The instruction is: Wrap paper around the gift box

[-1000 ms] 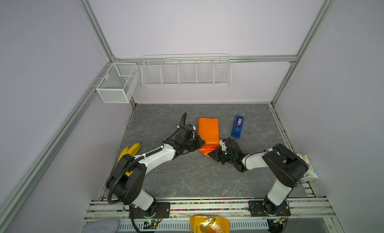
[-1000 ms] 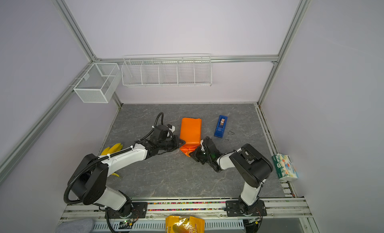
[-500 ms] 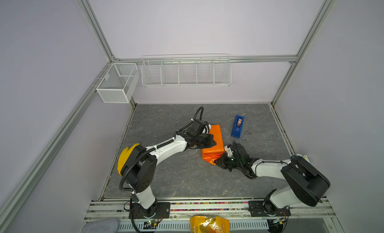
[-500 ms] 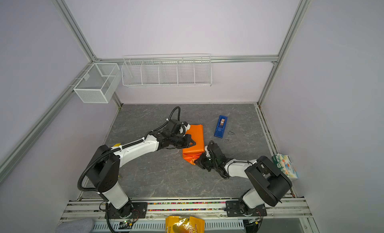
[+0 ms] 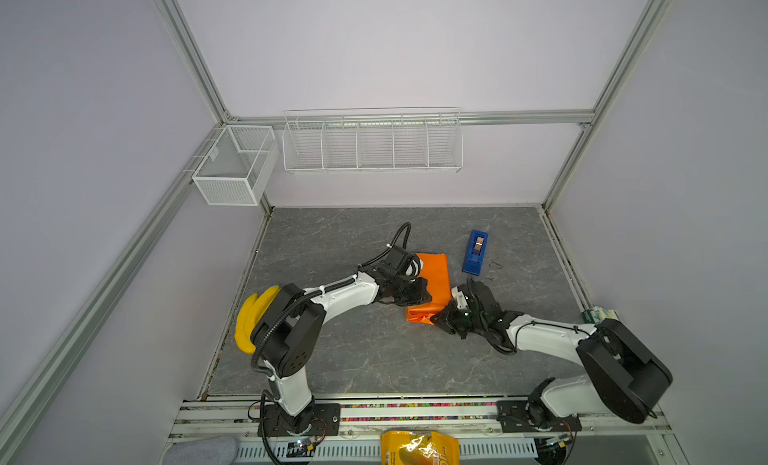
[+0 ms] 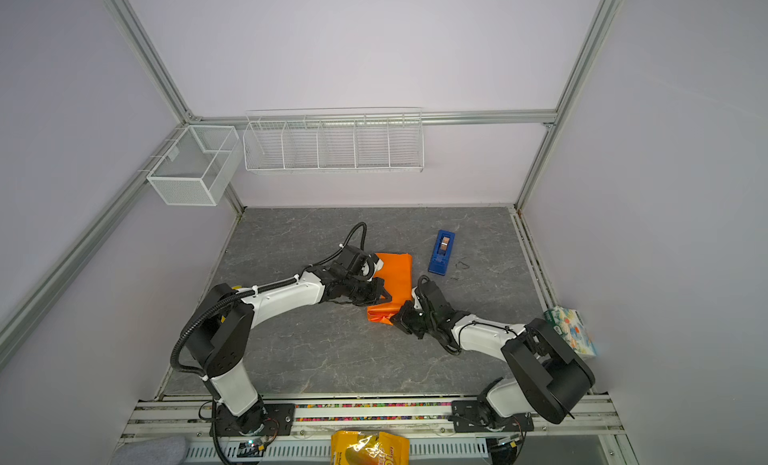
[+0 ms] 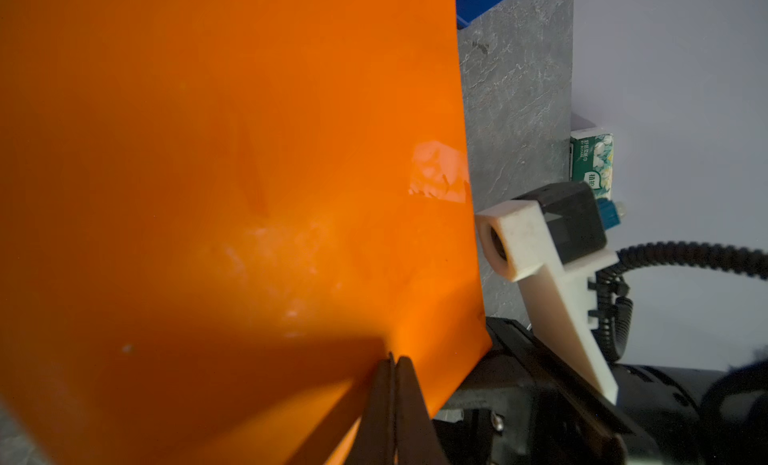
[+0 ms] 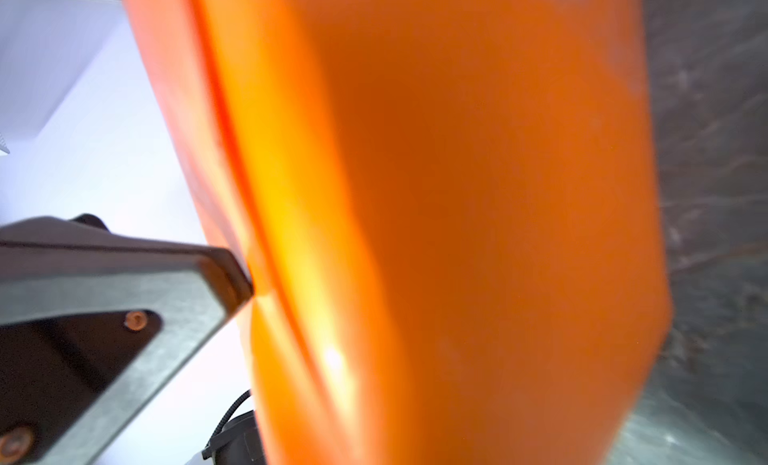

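The orange paper (image 5: 436,276) (image 6: 397,272) lies folded into a long parcel in the middle of the grey floor. It hides the gift box completely. My left gripper (image 5: 417,294) (image 6: 376,294) reaches over the parcel's left side. In the left wrist view its fingers (image 7: 394,359) are pressed together, shut, with their tips against the paper (image 7: 228,172). My right gripper (image 5: 440,317) (image 6: 399,317) sits at the parcel's near end. Paper (image 8: 457,193) fills the right wrist view and hides that gripper's jaws, so I cannot tell whether they pinch it.
A blue tape dispenser (image 5: 475,252) (image 6: 441,251) lies just right of the parcel. Bananas (image 5: 251,317) sit at the left edge, a tissue pack (image 5: 600,315) at the right edge and a yellow snack bag (image 5: 419,448) in front. Wire baskets (image 5: 372,141) hang on the back wall.
The parcel has swung and shifted nearer and to the right. My left gripper moved right onto it and closed fully. My right arm moved nearer and to the right, staying at the parcel's near end.
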